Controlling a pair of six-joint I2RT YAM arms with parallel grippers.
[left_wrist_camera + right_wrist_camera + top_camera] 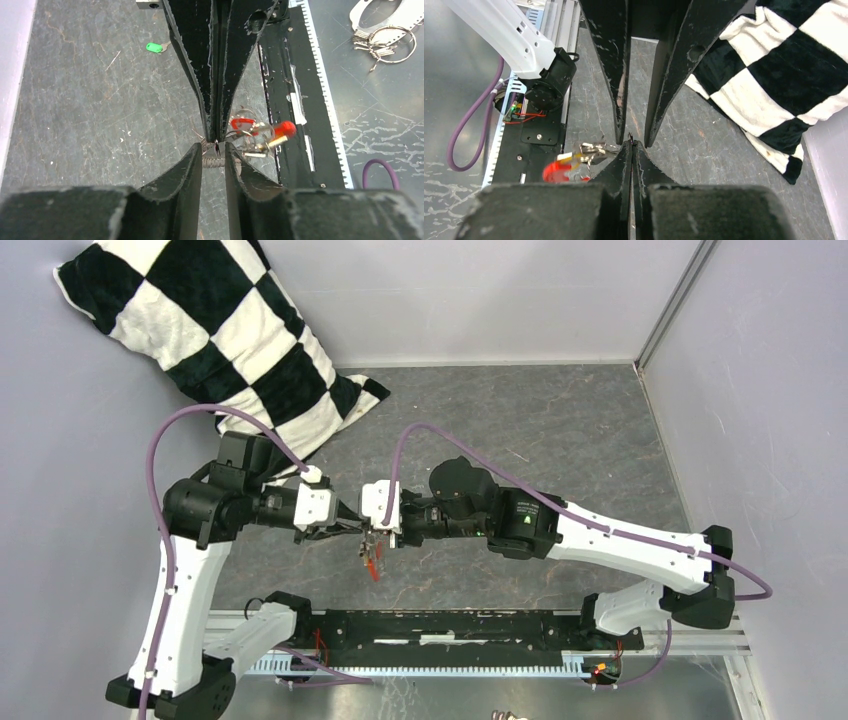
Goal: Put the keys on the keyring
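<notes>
Silver wire, coiled up tight, makes the keyring (214, 161). It sits right where the two hands meet, over the middle of the worktop (560, 420). A red strap (242, 123) loops out from it. A red key (284, 129) hangs just beside the strap, with small shiny metal bits around it. The left hand (214, 150) is nearly closed, with only a thin gap, and the wire coil shows through that gap. The right hand (631, 145) is pinched tight on a thin bit of the ring, tip to tip with the left one. A green key (155, 47) lies alone on the worktop, well apart from the ring.

The worktop is dark grey, like stone, with pale scratches. A black and white checked pillow (230, 330) leans in the far left corner. Plain pale walls (480, 290) stand all around. Another bunch of keys (382, 42) lies on a shiny metal sheet (380, 110) at the near edge
</notes>
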